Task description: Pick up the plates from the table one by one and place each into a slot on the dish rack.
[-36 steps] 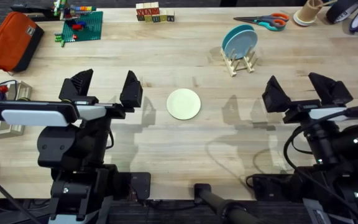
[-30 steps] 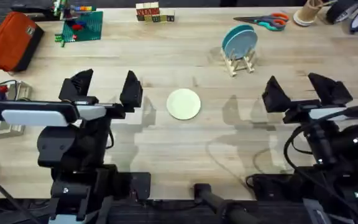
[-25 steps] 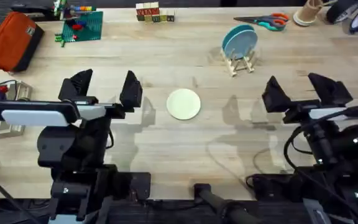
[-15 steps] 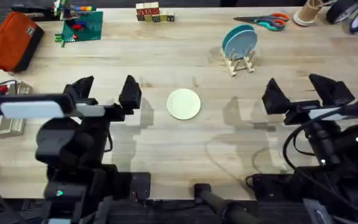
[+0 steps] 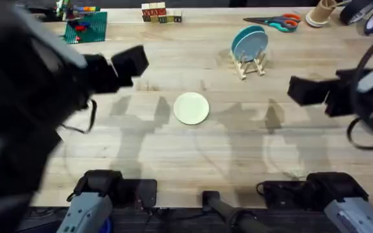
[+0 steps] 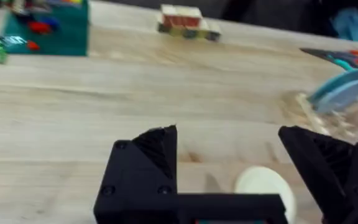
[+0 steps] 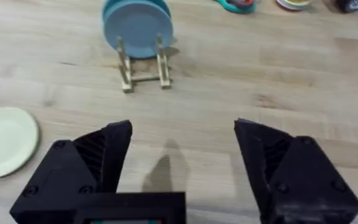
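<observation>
A pale cream-yellow plate (image 5: 191,107) lies flat on the wooden table (image 5: 173,155), near its middle. Beyond it to the right stands the small wooden dish rack (image 5: 250,65) with blue plates (image 5: 249,42) upright in it. My left arm rises large and blurred at the left of the overhead view. The left gripper (image 6: 229,152) is open and empty above the table, with the cream plate (image 6: 265,186) just ahead between its fingers. My right gripper (image 7: 182,149) is open and empty too, facing the rack (image 7: 143,70), with the cream plate (image 7: 5,142) off to one side.
Along the far edge sit a green baseplate with bricks (image 5: 86,26), wooden letter blocks (image 5: 160,13), scissors (image 5: 274,22) and tape rolls (image 5: 361,13). Bare planks surround the cream plate.
Both arms have lifted off their rest poses toward the camera, the left one now large and blurred. The cream plate and the rack have not moved.
</observation>
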`<action>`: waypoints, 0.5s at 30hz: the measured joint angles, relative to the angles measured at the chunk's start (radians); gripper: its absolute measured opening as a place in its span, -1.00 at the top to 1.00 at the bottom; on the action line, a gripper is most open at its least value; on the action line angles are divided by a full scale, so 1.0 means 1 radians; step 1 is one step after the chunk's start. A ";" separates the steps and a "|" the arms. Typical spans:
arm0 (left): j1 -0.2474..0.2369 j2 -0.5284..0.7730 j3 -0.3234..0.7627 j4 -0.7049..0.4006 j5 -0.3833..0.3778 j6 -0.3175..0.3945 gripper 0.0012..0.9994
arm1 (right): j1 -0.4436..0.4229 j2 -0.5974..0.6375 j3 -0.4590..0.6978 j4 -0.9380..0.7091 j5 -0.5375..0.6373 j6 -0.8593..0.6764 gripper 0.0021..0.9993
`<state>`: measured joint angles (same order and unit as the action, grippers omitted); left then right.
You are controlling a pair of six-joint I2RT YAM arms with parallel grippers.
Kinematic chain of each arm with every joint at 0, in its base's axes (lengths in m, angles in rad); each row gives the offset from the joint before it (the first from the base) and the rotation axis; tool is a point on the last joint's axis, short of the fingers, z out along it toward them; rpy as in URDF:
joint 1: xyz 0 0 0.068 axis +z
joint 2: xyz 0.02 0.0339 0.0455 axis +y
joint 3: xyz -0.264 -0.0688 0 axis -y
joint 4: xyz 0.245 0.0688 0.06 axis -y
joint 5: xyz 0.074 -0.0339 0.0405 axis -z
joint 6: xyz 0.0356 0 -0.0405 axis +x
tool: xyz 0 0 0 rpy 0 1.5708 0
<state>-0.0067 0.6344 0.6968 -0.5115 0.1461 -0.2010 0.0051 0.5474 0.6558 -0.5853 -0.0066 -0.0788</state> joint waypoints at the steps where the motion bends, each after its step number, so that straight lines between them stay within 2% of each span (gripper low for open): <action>1: 0.000 0.040 0.049 -0.038 0.021 -0.006 -0.99 | 0.000 0.038 0.040 -0.017 -0.014 0.000 -0.99; 10: 0.000 0.381 0.460 -0.414 0.230 -0.019 -0.99 | 0.000 0.335 0.348 -0.226 -0.155 0.000 -0.99; 12: 0.000 0.444 0.535 -0.491 0.269 0.003 -0.99 | 0.000 0.388 0.405 -0.283 -0.169 0.000 -0.99; 15: 0.000 0.535 0.632 -0.599 0.316 0.073 -0.99 | 0.000 0.463 0.485 -0.339 -0.182 0.000 -0.99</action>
<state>-0.0069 1.1695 1.3284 -1.1100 0.4619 -0.1284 0.0051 1.0099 1.1406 -0.9247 -0.1886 -0.0788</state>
